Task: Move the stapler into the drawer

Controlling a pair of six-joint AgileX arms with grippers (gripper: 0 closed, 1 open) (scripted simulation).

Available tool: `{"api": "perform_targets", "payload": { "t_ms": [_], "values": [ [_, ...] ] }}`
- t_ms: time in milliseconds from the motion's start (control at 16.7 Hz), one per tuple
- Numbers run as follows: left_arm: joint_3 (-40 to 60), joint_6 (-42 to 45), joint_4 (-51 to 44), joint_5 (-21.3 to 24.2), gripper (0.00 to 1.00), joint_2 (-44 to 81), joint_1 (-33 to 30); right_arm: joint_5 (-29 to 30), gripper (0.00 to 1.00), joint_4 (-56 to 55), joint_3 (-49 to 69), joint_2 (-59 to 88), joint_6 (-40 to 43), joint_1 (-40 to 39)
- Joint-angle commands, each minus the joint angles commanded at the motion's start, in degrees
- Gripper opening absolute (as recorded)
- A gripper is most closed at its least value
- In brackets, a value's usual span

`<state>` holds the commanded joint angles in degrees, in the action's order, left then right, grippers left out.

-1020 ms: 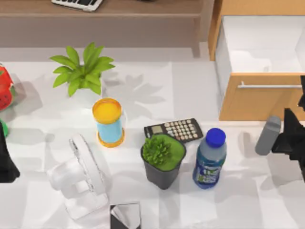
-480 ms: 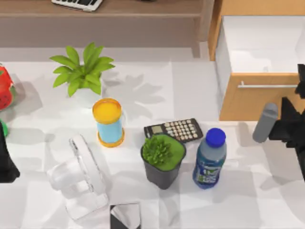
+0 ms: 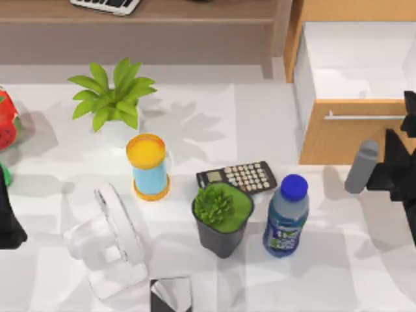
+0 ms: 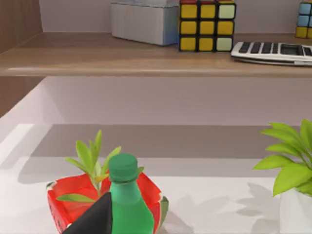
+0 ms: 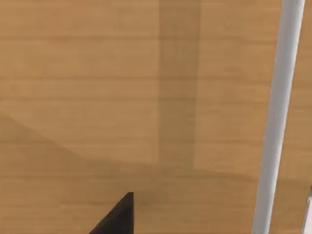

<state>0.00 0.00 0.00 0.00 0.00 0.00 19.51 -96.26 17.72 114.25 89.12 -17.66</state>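
Observation:
My right arm's grey wrist camera hangs tilted above the table at the right, just in front of the drawer's orange-brown front panel point(image 3: 348, 138). My right gripper point(image 3: 382, 173) is empty. Behind the panel the drawer stands pulled out, its white inside point(image 3: 357, 62) showing beyond the silver bar handle point(image 3: 364, 117). The right wrist view is close against the wooden drawer front point(image 5: 122, 97), with the handle point(image 5: 275, 122) running across it. My left arm point(image 3: 8, 221) is parked at the table's left edge.
A blue-capped bottle point(image 3: 286, 218), a calculator point(image 3: 237, 177) and a dark pot with a green plant point(image 3: 221, 218) sit left of the right gripper. Farther left are an orange-lidded cup point(image 3: 148, 166), a white fan point(image 3: 110, 240) and a leafy plant point(image 3: 112, 97). A brown shelf point(image 3: 162, 16) spans the back.
The right gripper has moved a little toward the back, closer to the drawer front. Over the last half second it barely moved. The left arm stayed still.

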Motion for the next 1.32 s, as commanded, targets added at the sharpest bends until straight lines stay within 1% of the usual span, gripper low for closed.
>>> {"api": "perform_targets", "payload": {
  "t_ms": [540, 600, 1140, 1320],
  "values": [
    [0.00, 0.00, 0.00, 0.00, 1.00, 0.00, 0.00, 0.00, 0.02, 0.00, 0.00, 0.00, 0.00, 0.00],
    [0.00, 0.00, 0.00, 0.00, 1.00, 0.00, 0.00, 0.00, 0.00, 0.00, 0.00, 0.00, 0.00, 0.00],
    [0.00, 0.00, 0.00, 0.00, 1.00, 0.00, 0.00, 0.00, 0.00, 0.24, 0.09, 0.14, -0.18, -0.03],
    [0.00, 0.00, 0.00, 0.00, 1.00, 0.00, 0.00, -0.79, 0.00, 2.27, 3.19, 0.99, -0.18, 0.88]
  ]
}}
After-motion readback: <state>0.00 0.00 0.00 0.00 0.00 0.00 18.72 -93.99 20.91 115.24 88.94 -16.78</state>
